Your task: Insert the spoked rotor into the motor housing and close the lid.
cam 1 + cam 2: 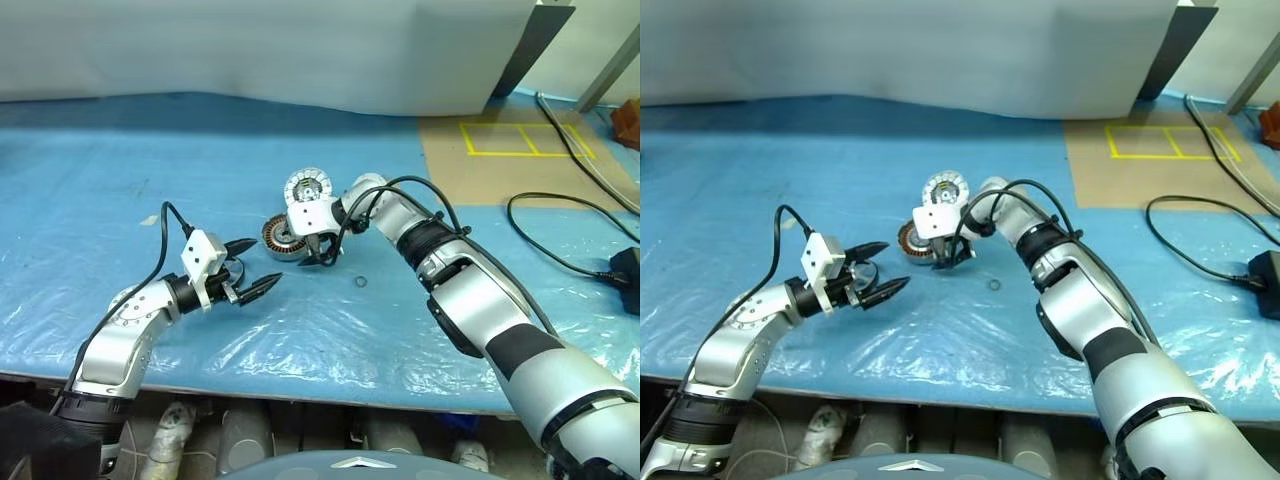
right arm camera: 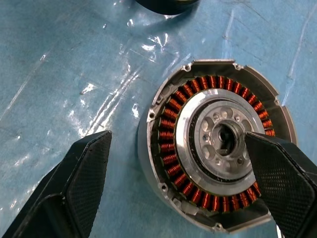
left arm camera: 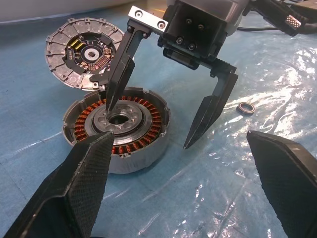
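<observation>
The motor housing (image 3: 143,151), a grey cup ringed with copper windings, lies on the blue sheet mid-table. The spoked rotor (image 2: 212,144) lies on the sheet by my left gripper. The lid (image 3: 84,49) stands tilted just behind the housing, its whitish inner face showing. My right gripper (image 1: 318,256) hangs open over the housing, pointing down. One of its fingers (image 3: 119,74) has its tip at the housing's hub, and the other comes down outside the rim. My left gripper (image 1: 265,262) is open and empty, a short way left of the housing and pointing at it.
A small metal ring (image 1: 361,282) lies on the sheet right of the housing. Black cables (image 1: 560,215) run over the right side, beside a brown board with yellow tape squares (image 1: 520,140). The table's front edge (image 1: 300,395) is close below my arms.
</observation>
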Available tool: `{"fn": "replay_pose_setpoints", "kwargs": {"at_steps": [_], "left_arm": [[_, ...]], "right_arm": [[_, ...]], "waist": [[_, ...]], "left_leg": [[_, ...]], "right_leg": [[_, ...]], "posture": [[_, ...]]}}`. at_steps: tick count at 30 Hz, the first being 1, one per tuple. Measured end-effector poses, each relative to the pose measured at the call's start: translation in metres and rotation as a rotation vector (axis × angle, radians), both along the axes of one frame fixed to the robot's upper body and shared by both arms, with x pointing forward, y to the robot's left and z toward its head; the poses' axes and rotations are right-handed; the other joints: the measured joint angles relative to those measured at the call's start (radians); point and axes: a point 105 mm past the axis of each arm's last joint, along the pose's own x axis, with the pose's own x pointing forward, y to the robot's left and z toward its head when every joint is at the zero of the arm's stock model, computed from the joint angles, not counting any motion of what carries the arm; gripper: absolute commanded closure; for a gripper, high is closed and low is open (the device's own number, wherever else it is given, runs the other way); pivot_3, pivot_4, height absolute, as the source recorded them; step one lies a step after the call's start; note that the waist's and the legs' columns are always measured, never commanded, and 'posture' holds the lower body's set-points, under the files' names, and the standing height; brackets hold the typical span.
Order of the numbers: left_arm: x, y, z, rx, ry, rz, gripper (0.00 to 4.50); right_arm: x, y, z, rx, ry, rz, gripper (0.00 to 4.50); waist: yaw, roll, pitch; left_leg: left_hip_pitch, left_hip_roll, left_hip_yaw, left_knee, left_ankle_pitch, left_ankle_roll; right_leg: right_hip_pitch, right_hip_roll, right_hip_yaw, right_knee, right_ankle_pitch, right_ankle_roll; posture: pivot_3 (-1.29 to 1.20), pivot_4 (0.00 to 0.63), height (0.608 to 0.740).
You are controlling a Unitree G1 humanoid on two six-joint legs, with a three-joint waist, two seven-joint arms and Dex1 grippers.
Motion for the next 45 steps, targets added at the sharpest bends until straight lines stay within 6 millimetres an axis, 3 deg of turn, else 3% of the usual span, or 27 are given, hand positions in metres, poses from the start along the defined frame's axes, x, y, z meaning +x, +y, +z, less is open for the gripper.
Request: {"fn": "replay_pose_setpoints", "kwargs": {"at_steps": [7, 10, 16, 25, 38, 45], "left_arm": [[0.0, 0.0, 0.0, -0.001, 0.006, 0.004, 0.0], [0.0, -0.001, 0.001, -0.001, 0.004, 0.008, 0.0], [0.0, -0.003, 0.003, -0.006, -0.003, 0.007, 0.0], [0.0, -0.004, 0.003, -0.01, 0.009, 0.009, 0.0], [0.002, -0.008, 0.007, -0.018, -0.003, -0.004, 0.0], [0.004, -0.012, 0.01, -0.022, -0.013, -0.022, 0.0]], "right_arm": [[0.001, 0.0, -0.003, -0.023, -0.022, 0.002, 0.01], [0.001, -0.002, -0.006, -0.04, -0.026, 0.008, 0.55], [-0.001, -0.001, -0.003, -0.039, -0.033, 0.032, 2.57], [-0.004, -0.003, -0.002, -0.074, -0.074, 0.094, 2.6], [-0.031, -0.058, 0.006, -0.268, -0.061, 0.293, 2.6], [-0.036, -0.048, 0.0, -0.29, -0.09, 0.334, 2.6]], "waist": [[0.0, 0.0, 0.0], [0.0, 0.0, 0.0], [0.0, 0.0, 0.0], [0.0, 0.0, 0.0], [0.003, 0.0, 0.0], [-0.002, -0.001, -0.001]], "left_leg": [[0.0, 0.0, 0.0, 0.0, 0.0, 0.0], [0.0, 0.0, 0.0, 0.0, 0.0, 0.0], [0.001, 0.0, 0.0, 0.0, 0.0, 0.0], [0.005, 0.001, 0.0, 0.002, -0.002, -0.003], [0.001, 0.001, 0.0, 0.004, 0.0, 0.0], [0.003, 0.001, 0.001, 0.004, 0.0, 0.0]], "right_leg": [[0.0, 0.0, 0.0, 0.0, 0.0, 0.0], [0.0, 0.0, 0.0, 0.001, 0.0, 0.0], [0.0, 0.0, 0.0, 0.001, 0.0, 0.0], [0.0, 0.0, 0.001, 0.01, -0.002, -0.004], [-0.002, 0.0, 0.0, 0.01, -0.003, -0.004], [-0.001, 0.0, 0.001, 0.011, -0.003, -0.004]], "posture": [[0.0, 0.15, 0.74], [0.0, 0.15, 0.74], [0.0, 0.15, 0.74], [0.0, 0.15, 0.74], [0.0, 0.15, 0.74], [0.0, 0.15, 0.74]]}}
